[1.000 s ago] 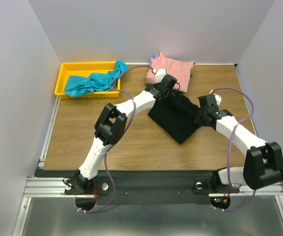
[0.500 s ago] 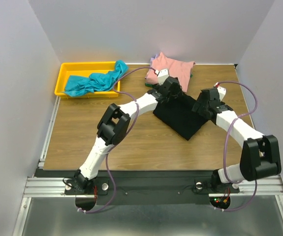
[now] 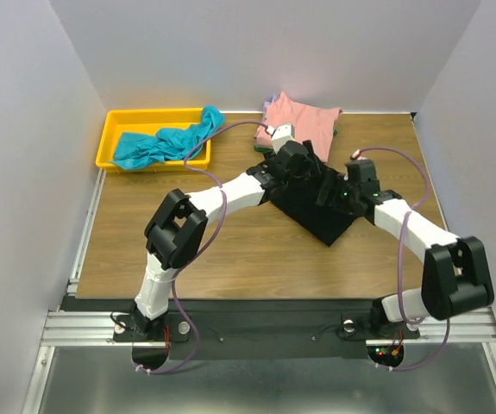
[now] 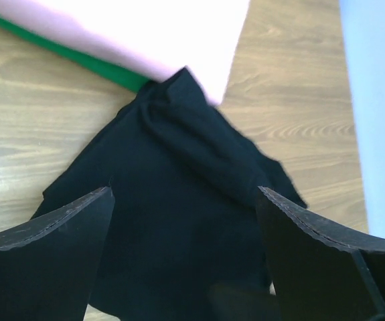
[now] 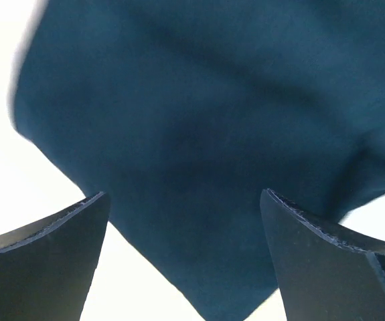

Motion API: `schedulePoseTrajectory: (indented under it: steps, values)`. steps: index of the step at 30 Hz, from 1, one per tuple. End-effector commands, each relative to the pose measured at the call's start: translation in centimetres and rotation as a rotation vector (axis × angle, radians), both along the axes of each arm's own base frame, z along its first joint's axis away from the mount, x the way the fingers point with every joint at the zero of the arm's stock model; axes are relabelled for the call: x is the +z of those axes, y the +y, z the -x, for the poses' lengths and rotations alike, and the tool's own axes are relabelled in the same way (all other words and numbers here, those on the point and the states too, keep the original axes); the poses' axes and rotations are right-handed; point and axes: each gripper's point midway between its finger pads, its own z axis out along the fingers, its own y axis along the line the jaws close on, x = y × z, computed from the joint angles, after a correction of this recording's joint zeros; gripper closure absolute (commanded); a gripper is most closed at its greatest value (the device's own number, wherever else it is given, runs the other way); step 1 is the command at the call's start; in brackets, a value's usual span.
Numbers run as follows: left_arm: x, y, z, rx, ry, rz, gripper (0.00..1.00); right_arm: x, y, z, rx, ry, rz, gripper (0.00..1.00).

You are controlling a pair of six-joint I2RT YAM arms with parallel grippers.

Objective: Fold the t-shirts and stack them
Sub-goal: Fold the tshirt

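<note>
Black t-shirt (image 3: 315, 216): folded, lying flat on the wooden table (image 3: 187, 237) right of centre, touching at its far corner a stack at the back edge, made up of a salmon-pink t-shirt (image 3: 310, 118) over a green t-shirt (image 4: 65, 53). Left gripper (image 4: 184, 195) and right gripper (image 5: 182, 197): both poised over the black cloth from opposite sides, fingers spread wide, gripping nothing. Teal t-shirt (image 3: 163, 144): crumpled in the yellow bin (image 3: 116, 121) at the far left corner, spilling over the right rim, well apart from the rest.
</note>
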Motion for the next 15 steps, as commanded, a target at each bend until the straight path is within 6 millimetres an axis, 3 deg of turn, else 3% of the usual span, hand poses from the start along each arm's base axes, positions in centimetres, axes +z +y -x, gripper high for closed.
schedulePoseTrajectory:
  steps: [1,6,9,12,13,14,15]
  values:
    - [-3.9,0.2,0.0,-0.003,0.06,-0.016,0.02,-2.4,3.5,0.8,0.153,0.04,-0.014,0.0]
    - [-7.4,0.1,-0.1,-0.025,0.14,-0.004,0.02,-5.0,6.2,2.6,0.248,0.085,0.03,0.0]
    - [-10.0,1.2,1.1,-0.026,0.214,-0.016,0.02,-6.7,6.4,3.9,0.256,0.123,0.045,0.0]
    - [-12.4,3.0,3.8,-0.05,0.295,-0.039,0.02,-7.6,7.2,5.3,0.291,0.143,0.059,0.0]
    - [-11.3,3.6,4.5,-0.052,0.291,-0.022,0.02,-7.7,8.1,6.1,0.324,0.143,0.067,0.0]
    - [-13.6,5.6,6.7,-0.035,0.352,-0.048,0.02,-7.6,8.5,6.5,0.34,0.138,0.069,0.0]
    - [-13.6,6.7,7.5,-0.014,0.359,-0.043,0.02,-7.6,9.4,7.6,0.38,0.134,0.072,0.0]
